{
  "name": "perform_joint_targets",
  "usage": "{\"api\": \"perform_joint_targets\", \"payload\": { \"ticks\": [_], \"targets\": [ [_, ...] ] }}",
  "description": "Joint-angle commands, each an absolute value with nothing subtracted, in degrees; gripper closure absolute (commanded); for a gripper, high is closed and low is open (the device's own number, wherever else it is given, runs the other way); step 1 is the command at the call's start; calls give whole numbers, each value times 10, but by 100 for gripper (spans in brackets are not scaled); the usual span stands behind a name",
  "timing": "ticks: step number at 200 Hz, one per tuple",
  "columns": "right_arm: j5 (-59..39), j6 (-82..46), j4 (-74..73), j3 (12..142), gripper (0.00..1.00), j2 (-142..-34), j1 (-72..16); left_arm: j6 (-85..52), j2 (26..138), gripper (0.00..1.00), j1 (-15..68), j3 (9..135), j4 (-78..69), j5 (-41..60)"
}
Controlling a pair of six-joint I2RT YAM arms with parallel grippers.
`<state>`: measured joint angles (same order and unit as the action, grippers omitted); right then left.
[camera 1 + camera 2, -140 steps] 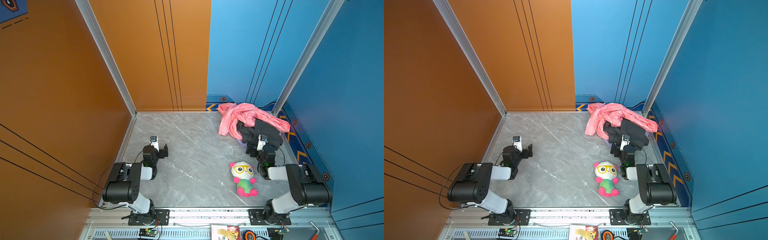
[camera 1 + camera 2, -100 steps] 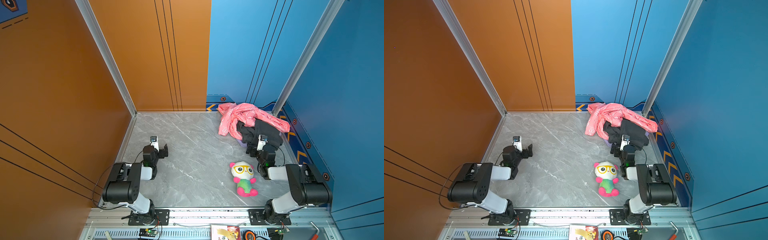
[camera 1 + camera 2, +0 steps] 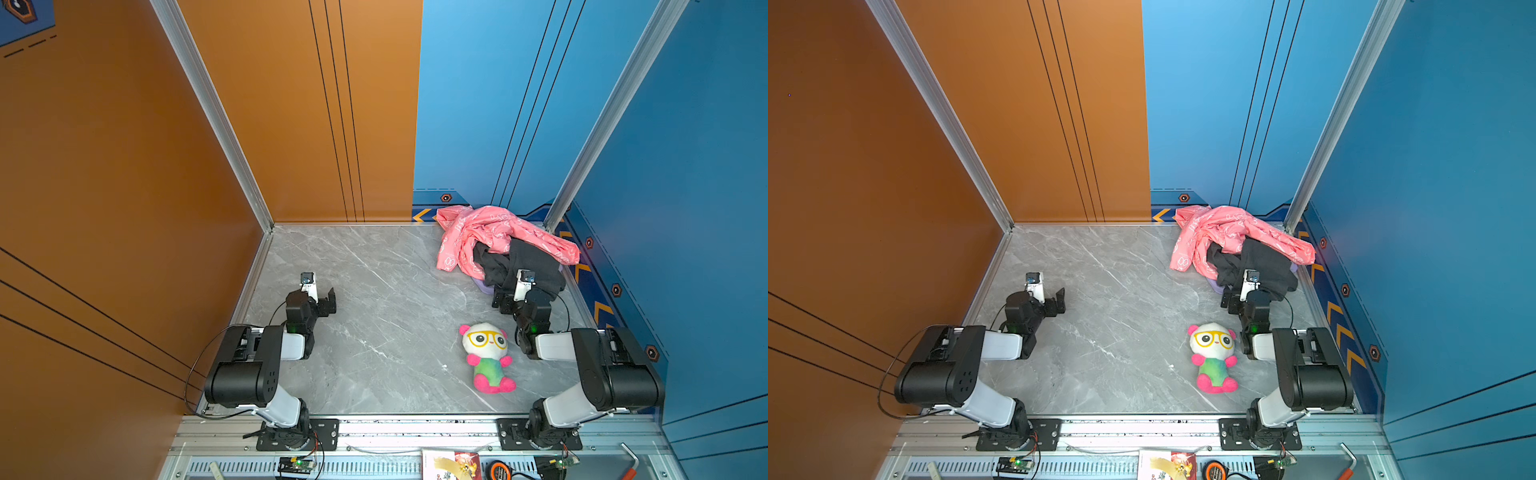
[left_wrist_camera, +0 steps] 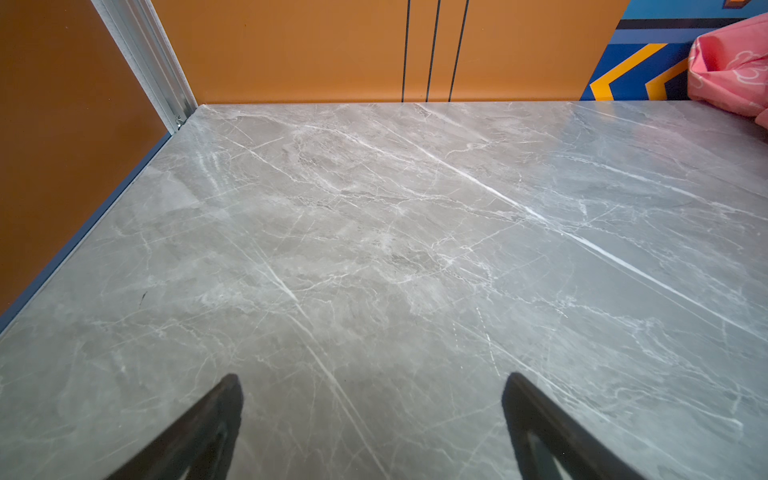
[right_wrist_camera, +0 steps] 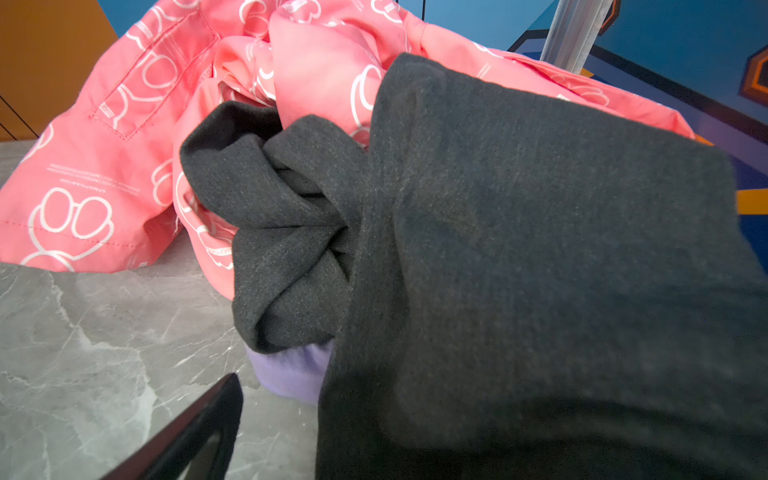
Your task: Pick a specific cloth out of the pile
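The pile [image 3: 505,245] sits in the far right corner of the grey marbled tabletop [image 3: 374,340], against the blue walls, and shows in both top views [image 3: 1239,243]. A pink cloth [image 3: 465,232] with white print spreads over its far and left parts. A black garment [image 3: 534,264] lies on the near right part and overlaps the pink one.

The lilac cloth [image 3: 482,285] is at the bottom of the pile. Only a small sliver peeks out from under the near left edge of the black garment, touching the tabletop. The right wrist view shows the same purple fold [image 5: 291,374] tucked below a bunched black fold.

The right gripper [image 3: 515,296] is at the near edge of the pile, low over the tabletop. Its fingers stand wide apart, closed on nothing that shows. One finger [image 5: 195,432] is over bare tabletop just beside the lilac fold, while the black garment hides the other.

The left gripper [image 4: 372,384] hovers low over bare tabletop on the left side, well apart from the pile. Its fingers [image 4: 208,424] are released and spread, with nothing between them.

A panda plush toy [image 3: 487,357] with yellow glasses lies on its back on the near right of the tabletop, just left of the right arm and apart from the pile.
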<state>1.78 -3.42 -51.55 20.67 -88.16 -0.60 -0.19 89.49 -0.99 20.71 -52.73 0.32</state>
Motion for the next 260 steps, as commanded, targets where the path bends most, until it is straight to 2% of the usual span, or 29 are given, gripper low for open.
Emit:
{"api": "perform_joint_targets", "payload": {
  "ticks": [1,60,82,101,142,170,201,231,260],
  "targets": [
    [27,-35,-520,215,0,-888,-4,7,897,2,-5,217,-532,8],
    [28,-35,-520,214,0,-887,-5,3,897,2,-8,217,-532,4],
    [60,-27,-505,216,0,-872,-20,11,893,2,-3,218,-528,3],
    [95,-20,-435,233,0,-827,-35,37,857,2,18,221,-489,0],
    [130,-25,-212,314,0,-728,-48,75,727,2,92,203,-442,-152],
    [163,-10,-103,373,0,-685,-65,65,605,2,113,227,-344,-205],
    [163,18,-47,418,0,-648,-83,2,512,2,103,324,-118,-266],
    [152,32,38,490,0,-653,-102,-23,488,2,85,430,93,-241],
    [139,76,112,549,0,-687,-142,-68,482,2,82,460,139,-201]
  ]
}}
